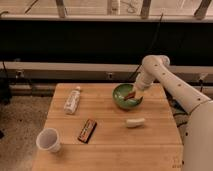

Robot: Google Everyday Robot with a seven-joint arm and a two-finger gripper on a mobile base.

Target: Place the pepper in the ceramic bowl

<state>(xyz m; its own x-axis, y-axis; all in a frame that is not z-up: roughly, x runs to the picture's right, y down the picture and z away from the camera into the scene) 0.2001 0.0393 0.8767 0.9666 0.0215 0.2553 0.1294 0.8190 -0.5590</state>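
Pepper (pixel 131 94): small, red-orange, elongated, over ceramic bowl (pixel 125 96); tool (pixel 135 93) there, grip state unclear.
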